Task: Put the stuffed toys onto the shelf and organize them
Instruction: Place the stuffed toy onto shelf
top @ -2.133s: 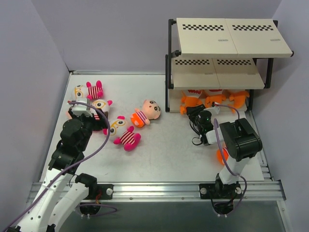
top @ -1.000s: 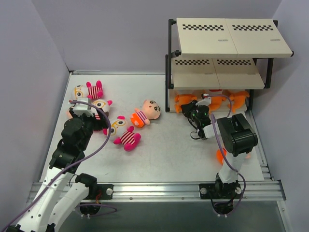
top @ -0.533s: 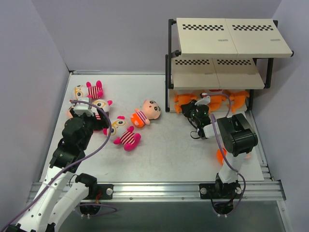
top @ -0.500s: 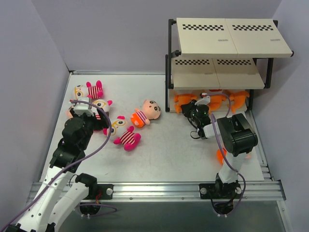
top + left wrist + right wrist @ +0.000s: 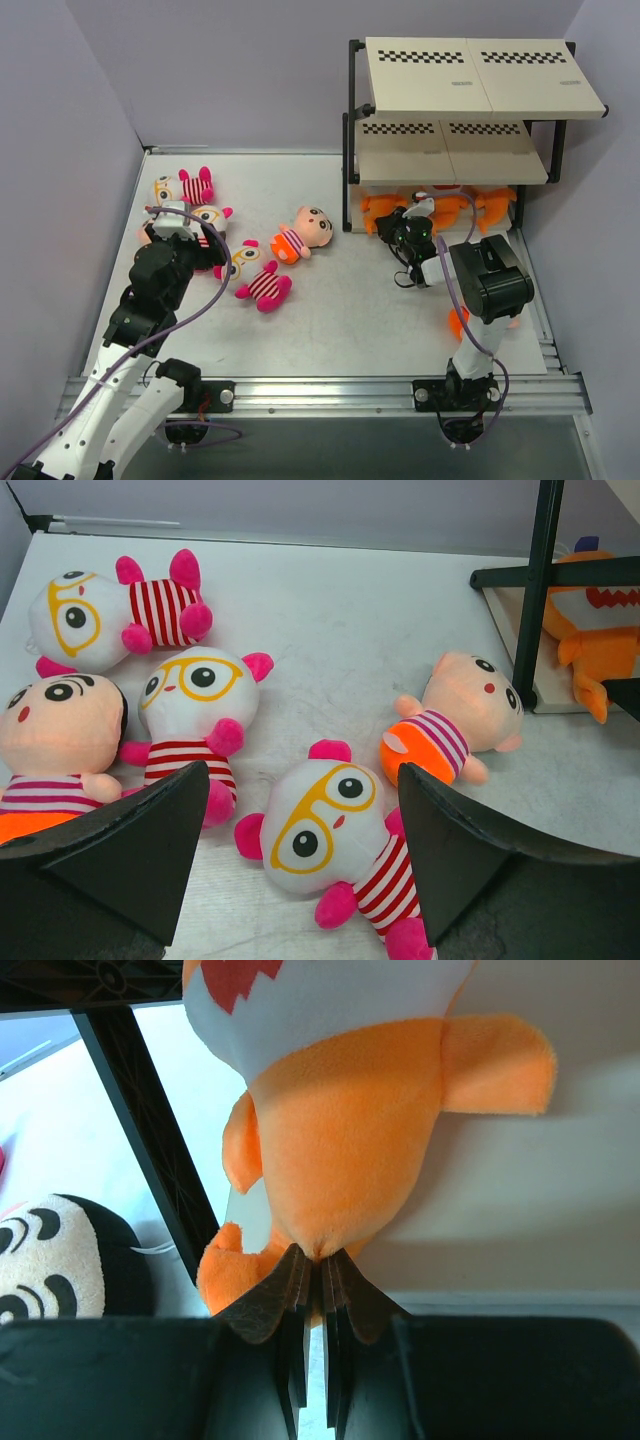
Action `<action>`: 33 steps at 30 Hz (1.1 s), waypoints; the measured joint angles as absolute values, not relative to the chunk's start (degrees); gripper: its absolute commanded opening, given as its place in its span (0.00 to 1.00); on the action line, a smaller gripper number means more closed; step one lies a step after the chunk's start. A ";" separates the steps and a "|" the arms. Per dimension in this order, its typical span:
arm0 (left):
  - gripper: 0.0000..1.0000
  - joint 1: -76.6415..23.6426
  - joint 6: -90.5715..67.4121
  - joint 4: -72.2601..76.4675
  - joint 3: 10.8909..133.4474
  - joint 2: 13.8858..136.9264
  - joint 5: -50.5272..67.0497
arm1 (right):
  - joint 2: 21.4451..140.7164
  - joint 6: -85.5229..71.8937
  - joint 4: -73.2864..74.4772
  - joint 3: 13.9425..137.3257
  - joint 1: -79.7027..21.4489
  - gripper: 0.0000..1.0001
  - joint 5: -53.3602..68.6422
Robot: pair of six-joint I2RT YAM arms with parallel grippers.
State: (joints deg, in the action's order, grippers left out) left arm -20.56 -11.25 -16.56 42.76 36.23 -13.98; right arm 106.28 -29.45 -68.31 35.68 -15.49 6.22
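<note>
My right gripper [image 5: 405,224] is shut on the tail end of an orange shark [image 5: 345,1100], which it holds against the beige bottom board of the shelf [image 5: 452,166]. That shark [image 5: 378,211] is at the left of the bottom tier, with two more sharks [image 5: 450,208] [image 5: 496,204] to its right. My left gripper [image 5: 302,772] is open and empty above a glasses toy [image 5: 335,832]. Two more glasses toys [image 5: 195,712] [image 5: 110,610] and two peach-headed dolls [image 5: 455,718] [image 5: 52,742] lie around it on the table.
The shelf's black corner post [image 5: 150,1135] stands just left of the held shark. A dark-haired doll head [image 5: 45,1260] lies beyond it. An orange toy [image 5: 459,322] lies partly hidden under my right arm. The purple walls close in left and right.
My right gripper has shifted the shark a little to the left, within the bottom tier. In the last half second it has barely moved. The left arm has held still.
</note>
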 measured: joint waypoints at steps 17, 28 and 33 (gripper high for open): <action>0.84 -20.56 -11.25 -16.56 42.76 36.23 -13.98 | 106.30 -28.32 -65.47 37.76 -15.49 0.03 6.22; 0.85 -20.56 -11.25 -16.56 42.76 36.23 -13.96 | 106.26 -28.64 -65.80 36.62 -15.49 0.48 5.87; 0.85 -20.56 -11.25 -16.56 42.76 36.18 -13.93 | 104.64 -28.60 -65.30 35.53 -15.49 0.57 5.48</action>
State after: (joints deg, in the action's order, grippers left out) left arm -20.56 -11.25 -16.56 42.76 36.18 -13.93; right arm 104.64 -28.60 -65.30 35.53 -15.49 5.48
